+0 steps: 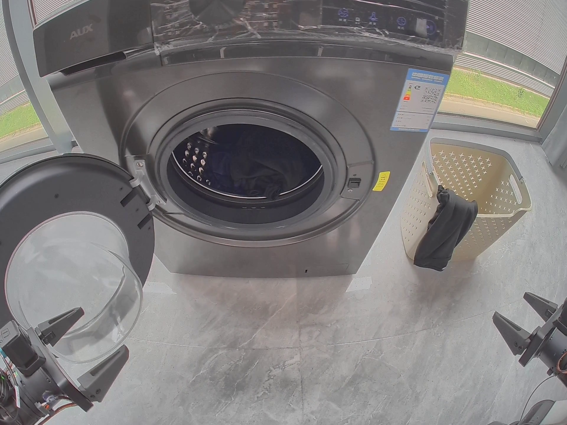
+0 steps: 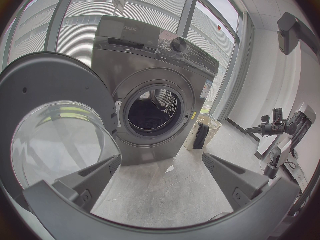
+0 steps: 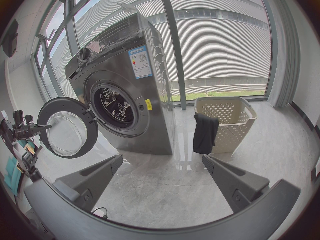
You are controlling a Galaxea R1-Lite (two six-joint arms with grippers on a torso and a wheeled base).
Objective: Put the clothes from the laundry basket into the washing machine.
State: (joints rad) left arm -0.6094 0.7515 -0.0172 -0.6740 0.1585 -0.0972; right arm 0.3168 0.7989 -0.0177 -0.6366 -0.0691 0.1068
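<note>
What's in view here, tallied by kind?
Washing machine: 1
Laundry basket: 1
Black garment draped over the basket rim: 1
Dark clothes in the drum: pile, pieces uncountable
Open grippers: 2, left gripper, right gripper
Total: 5, plus the pile

Grey washing machine (image 1: 254,84) — cream star-perforated laundry basket (image 1: 490,184) — black garment (image 1: 444,228)

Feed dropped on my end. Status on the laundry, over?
Jaws open on left gripper and right gripper, holding nothing. One black garment draped over laundry basket rim; dark clothes already in drum. Open washer door close by left gripper.
</note>
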